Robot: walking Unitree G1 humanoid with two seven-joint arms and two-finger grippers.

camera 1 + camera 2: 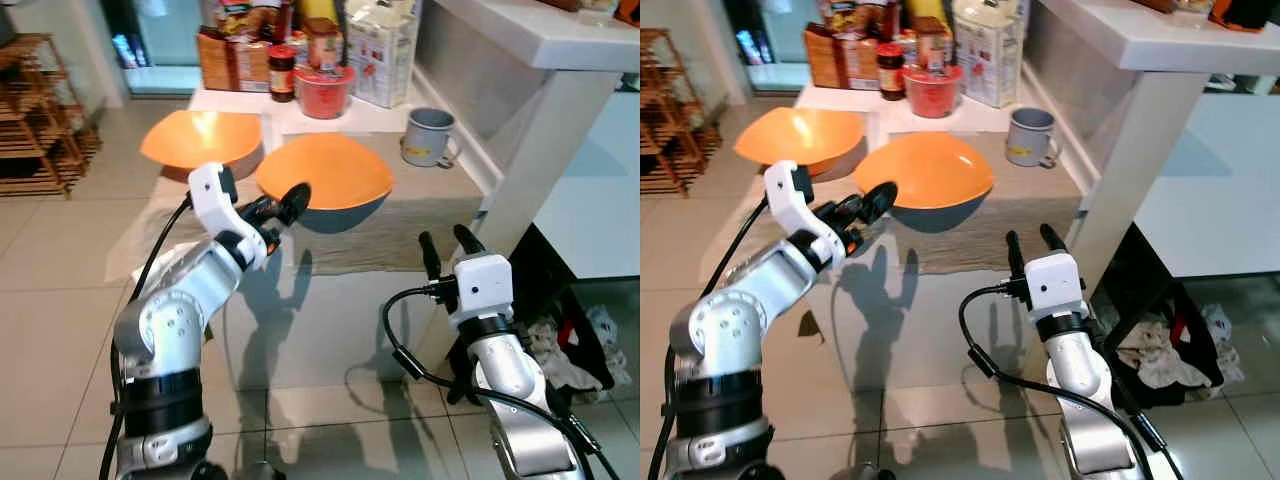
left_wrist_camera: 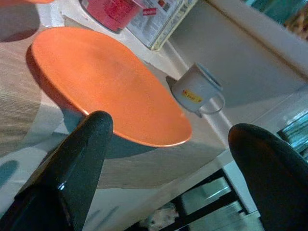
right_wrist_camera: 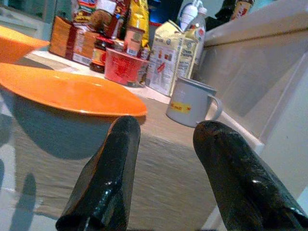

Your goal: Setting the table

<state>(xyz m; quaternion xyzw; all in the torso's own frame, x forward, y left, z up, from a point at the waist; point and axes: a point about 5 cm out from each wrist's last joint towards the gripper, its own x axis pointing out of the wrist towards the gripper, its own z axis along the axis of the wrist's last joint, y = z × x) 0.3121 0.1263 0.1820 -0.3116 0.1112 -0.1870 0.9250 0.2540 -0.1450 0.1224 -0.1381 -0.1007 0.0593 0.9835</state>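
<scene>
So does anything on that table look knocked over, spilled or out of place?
Nothing stands out. Both orange bowls sit upright on the cloth, the grey mug stands upright beside them, and the food packets stand at the back. No spill shows. The left gripper hovers at the nearer bowl's rim.

the left arm is raised and bent at the elbow, its left gripper (image 1: 283, 207) reaching forward with the two black fingers spread apart, empty. the right arm sits lower, forearm upright, its right gripper (image 1: 447, 248) pointing up and forward, fingers parted, holding nothing.
</scene>
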